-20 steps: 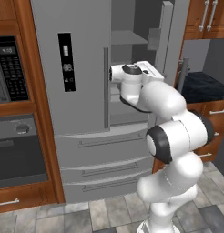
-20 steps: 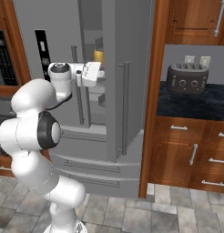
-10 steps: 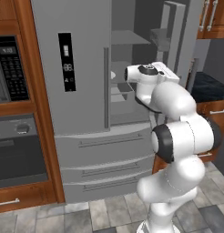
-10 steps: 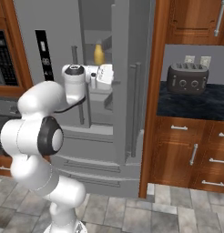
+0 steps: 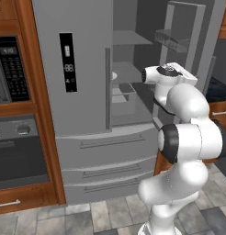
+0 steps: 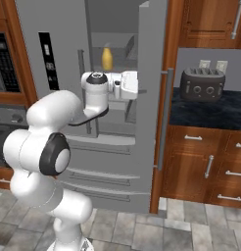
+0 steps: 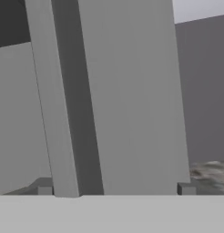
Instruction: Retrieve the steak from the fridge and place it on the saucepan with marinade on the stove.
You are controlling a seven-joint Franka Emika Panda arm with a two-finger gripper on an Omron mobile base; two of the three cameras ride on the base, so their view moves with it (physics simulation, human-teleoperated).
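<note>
Fridge (image 5: 82,114) right door open, one yellow bottle (image 6: 107,59) inside

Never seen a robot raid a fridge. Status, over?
End effector at the fridge, nothing held. Right door swung open. Steak not spotted yet; yellow bottle on a shelf.

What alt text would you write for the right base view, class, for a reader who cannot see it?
A white robot arm holds its hand at the open right door of the grey fridge. A yellow-orange bottle stands on a shelf inside; a toaster sits on the dark counter beside it.
</note>
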